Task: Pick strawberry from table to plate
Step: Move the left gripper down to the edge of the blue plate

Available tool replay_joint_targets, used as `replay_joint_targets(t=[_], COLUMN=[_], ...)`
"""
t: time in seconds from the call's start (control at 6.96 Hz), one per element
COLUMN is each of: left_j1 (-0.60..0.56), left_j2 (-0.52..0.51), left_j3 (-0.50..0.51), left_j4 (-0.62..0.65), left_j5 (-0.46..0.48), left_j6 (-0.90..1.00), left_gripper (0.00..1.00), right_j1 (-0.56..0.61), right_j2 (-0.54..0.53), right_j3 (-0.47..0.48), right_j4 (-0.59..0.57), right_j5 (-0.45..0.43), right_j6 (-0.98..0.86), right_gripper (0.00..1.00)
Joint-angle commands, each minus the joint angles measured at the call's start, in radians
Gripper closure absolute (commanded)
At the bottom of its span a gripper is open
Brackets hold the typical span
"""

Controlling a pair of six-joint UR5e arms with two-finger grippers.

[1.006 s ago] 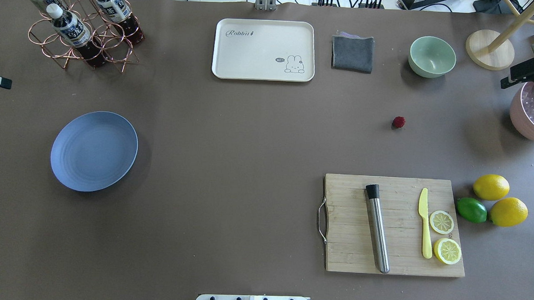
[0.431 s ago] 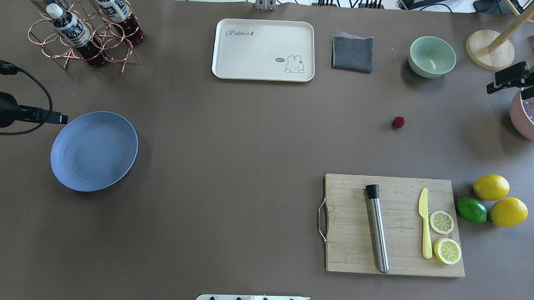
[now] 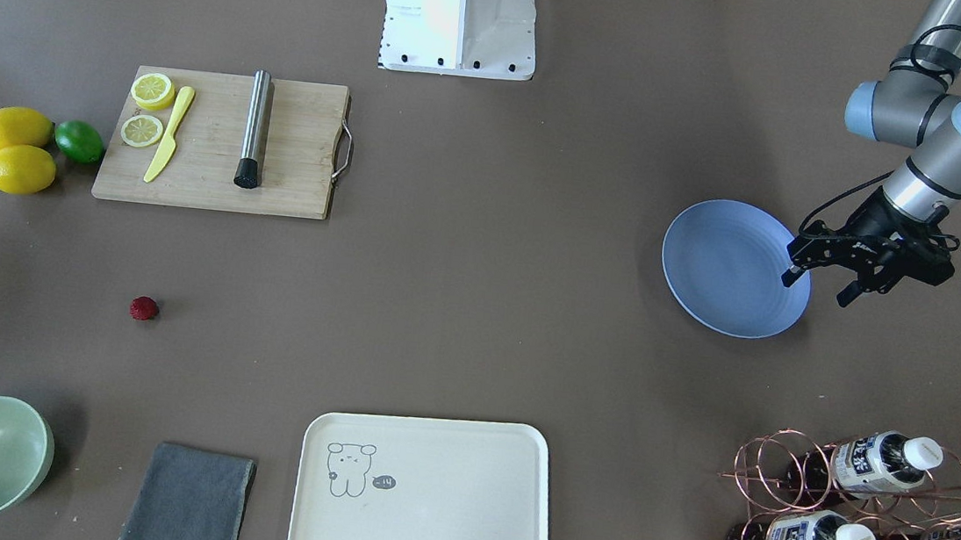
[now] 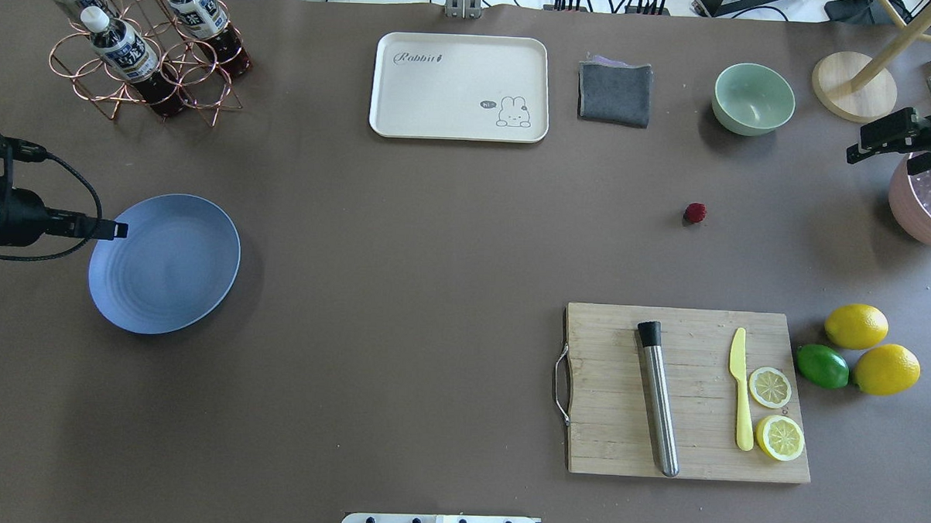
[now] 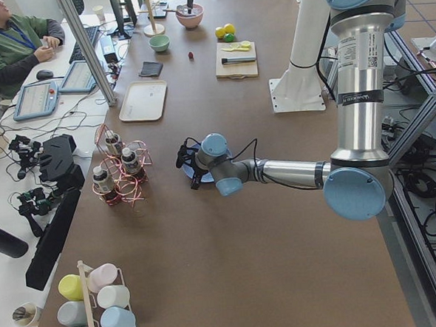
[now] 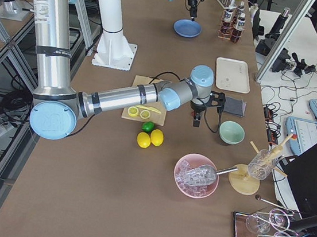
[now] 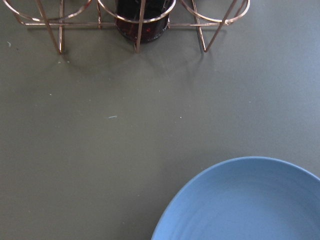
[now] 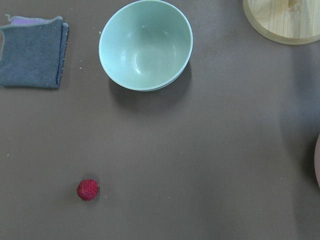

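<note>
Plainly, the strawberry (image 4: 695, 213) is tiny, dark-red, bumpy and roundish.

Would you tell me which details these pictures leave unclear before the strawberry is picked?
Right gripper: cut by the overhead view's right edge and the front-facing view's left edge; open or shut unclear.
Bottles: label print too small to read.
Strawberry: a mere speck in exterior left view.
Plate: cut by left wrist view's bottom edge.

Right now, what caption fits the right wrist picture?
A tiny red strawberry sits on the brown table, apart from the green bowl.
</note>
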Motion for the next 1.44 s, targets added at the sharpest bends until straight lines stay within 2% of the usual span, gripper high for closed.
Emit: replay_joint_targets(t=[0.0, 0.14, 0.29, 0.43, 0.58, 0.72, 0.86, 1.01, 1.15, 1.29], left_j1=[0.018, 0.033, 0.038, 0.039, 0.039, 0.038, 0.038, 0.038, 0.039, 0.038], left_j2=[0.0, 0.0, 0.0, 0.0, 0.0, 0.0, 0.0, 0.006, -0.001, -0.009], left_j3=[0.007, 0.007, 0.009, 0.01, 0.009, 0.009, 0.006, 0.013, 0.02, 0.018], left_j4=[-0.012, -0.012, -0.012, -0.012, -0.012, -0.012, -0.023, -0.082, -0.083, -0.08], left_j5=[0.001, 0.002, 0.002, 0.002, 0.002, 0.002, 0.002, -0.008, -0.013, -0.08], left_j6=[0.005, 0.005, 0.005, 0.008, 0.01, 0.011, 0.011, 0.01, 0.008, 0.008], left_gripper=[0.11, 0.2, 0.21, 0.27, 0.42, 0.64, 1.0, 1.0, 1.0, 1.0], right_j1=[-0.003, -0.003, -0.003, -0.003, -0.003, -0.005, -0.005, -0.005, -0.006, -0.006], right_j2=[0.0, 0.0, 0.0, 0.0, 0.0, 0.0, 0.0, 0.0, 0.0, 0.002], right_j3=[0.002, 0.002, 0.002, 0.002, 0.004, 0.002, 0.001, 0.002, -0.001, -0.004], right_j4=[0.0, 0.0, 0.0, 0.0, 0.0, 0.0, 0.0, 0.0, 0.0, 0.0], right_j5=[-0.002, -0.002, -0.003, -0.011, -0.011, -0.012, -0.012, -0.012, -0.014, -0.023], right_j6=[0.013, 0.013, 0.013, 0.013, 0.013, 0.013, 0.013, 0.015, 0.013, 0.013], right_gripper=[0.0, 0.0, 0.0, 0.0, 0.0, 0.0, 0.0, 0.0, 0.0, 0.0])
